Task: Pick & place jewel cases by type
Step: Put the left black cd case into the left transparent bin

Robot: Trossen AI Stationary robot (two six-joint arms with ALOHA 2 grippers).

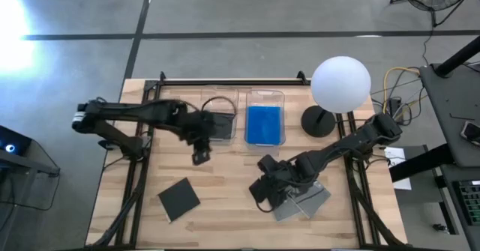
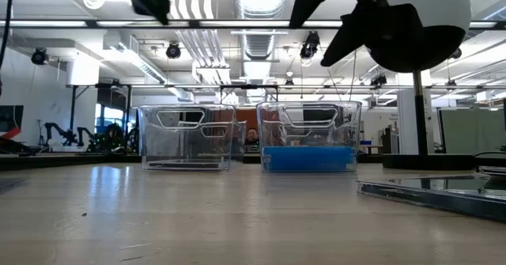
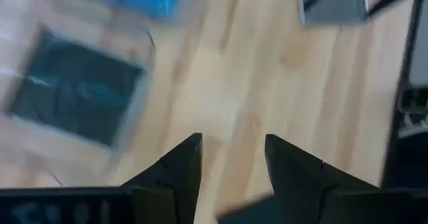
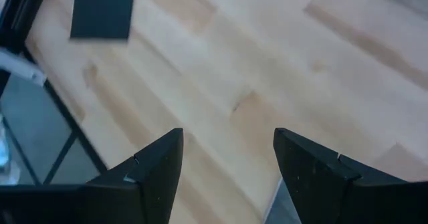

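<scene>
You are looking at a wooden table (image 1: 225, 198) standing on a grey concrete floor, with a workshop hall of ceiling lights and ducts showing behind it in the low view. A white globe lamp (image 1: 340, 84) is sitting on its round black base at the table's far right.

Two clear bins are standing side by side at the far middle. The left bin (image 1: 219, 116) is holding a dark jewel case (image 1: 219, 125) flat on its bottom; the right bin (image 1: 265, 117) is holding the blue jewel cases (image 1: 264, 124), which are showing as a blue layer in the low view (image 2: 308, 158).

The left arm is reaching in from the left edge, and its left gripper (image 1: 200, 156) is hanging over bare wood just in front of the left bin. In its wrist view the fingers (image 3: 180, 167) are standing a little apart with nothing between them.

The right arm is coming in from the right, and its right gripper (image 1: 262, 198) is hovering near the front, just beside a stack of grey jewel cases (image 1: 304, 200) lying overlapped on the table. Its fingers (image 4: 160, 164) are spread wide over bare wood, holding nothing.

A single black jewel case (image 1: 178, 198) is lying tilted at the front left, well apart from both grippers.
</scene>
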